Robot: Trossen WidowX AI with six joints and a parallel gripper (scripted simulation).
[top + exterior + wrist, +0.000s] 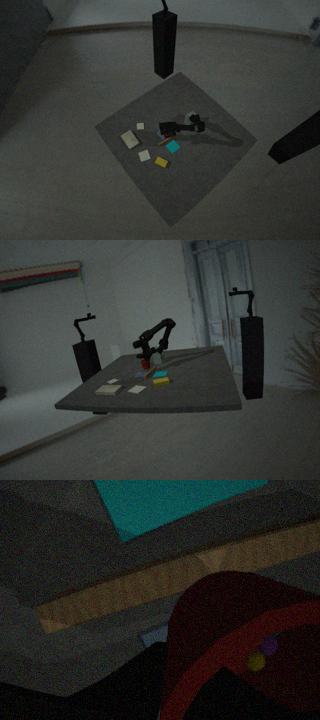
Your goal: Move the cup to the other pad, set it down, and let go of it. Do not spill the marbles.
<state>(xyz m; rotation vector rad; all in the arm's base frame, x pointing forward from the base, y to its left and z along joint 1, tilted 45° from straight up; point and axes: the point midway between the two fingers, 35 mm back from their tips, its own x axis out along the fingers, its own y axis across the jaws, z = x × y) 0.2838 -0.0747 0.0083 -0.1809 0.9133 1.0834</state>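
Observation:
My gripper (167, 133) (145, 359) is shut on the rim of a red cup (167, 135) (145, 364) (234, 640) and holds it upright a little above the table. A yellow marble (256, 662) and a purple marble (270, 646) lie inside the cup. The cup hangs over the wooden bar (165, 141) (150, 372) (167, 583), between the pale blue pad (159, 134) (140, 374) (155, 636) and the cyan pad (172, 146) (160, 373) (167, 480). The fingers are hidden in the dark of the wrist view.
A cream slab (129, 139) (108, 389), two cream tiles (140, 126) (144, 155) and a yellow block (161, 161) (161, 381) lie on the grey table (201, 165) (201, 384). Black camera posts (164, 41) (252, 356) stand around it.

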